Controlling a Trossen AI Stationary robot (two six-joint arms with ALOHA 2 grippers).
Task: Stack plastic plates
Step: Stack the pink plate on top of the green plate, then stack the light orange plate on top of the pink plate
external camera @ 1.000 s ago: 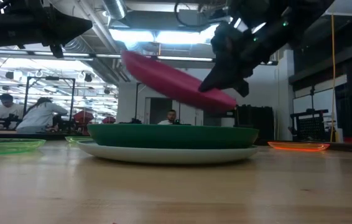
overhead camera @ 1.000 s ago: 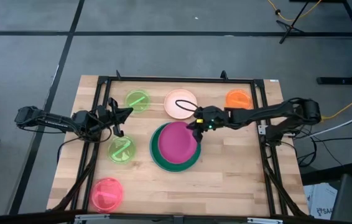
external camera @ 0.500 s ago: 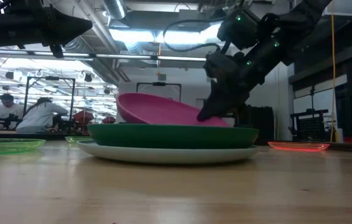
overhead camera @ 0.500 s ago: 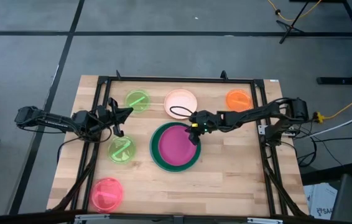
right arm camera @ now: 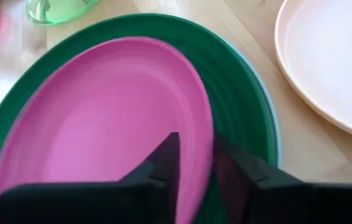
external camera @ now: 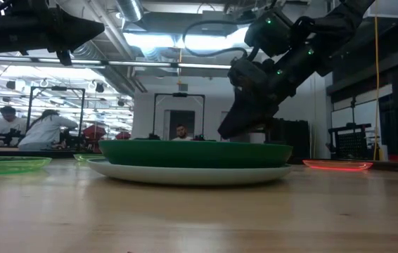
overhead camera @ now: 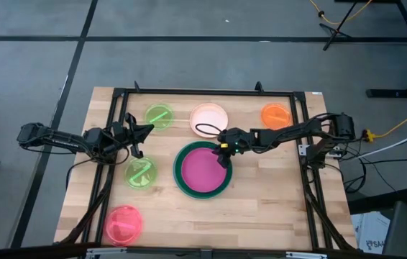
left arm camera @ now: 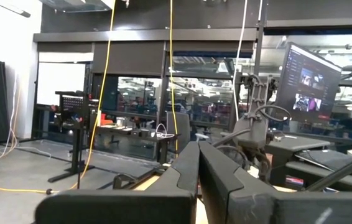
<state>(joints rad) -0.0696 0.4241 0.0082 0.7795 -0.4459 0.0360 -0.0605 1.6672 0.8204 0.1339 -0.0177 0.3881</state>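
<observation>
The magenta plate (overhead camera: 202,169) lies inside the dark green plate (overhead camera: 177,175), which sits on the light blue plate (external camera: 185,173) at the table's middle. My right gripper (overhead camera: 223,159) is open at the magenta plate's far right rim (right arm camera: 208,134). One finger stands over the plate's inside and one outside it, with room on both sides. My left gripper (overhead camera: 147,130) is shut and empty, hovering at the table's left between the two lime green plates (overhead camera: 159,116) (overhead camera: 140,173).
A cream plate (overhead camera: 209,119) lies just beyond the stack, close to my right gripper. An orange plate (overhead camera: 276,114) is at the far right and a pink plate (overhead camera: 124,224) at the near left. A black frame rims the table.
My right gripper has come down and a little toward the table's left with the magenta plate. The plate was tilted above the green plate with its left side high. It has dropped flat into the green plate and no longer shows above its rim in the low view.
</observation>
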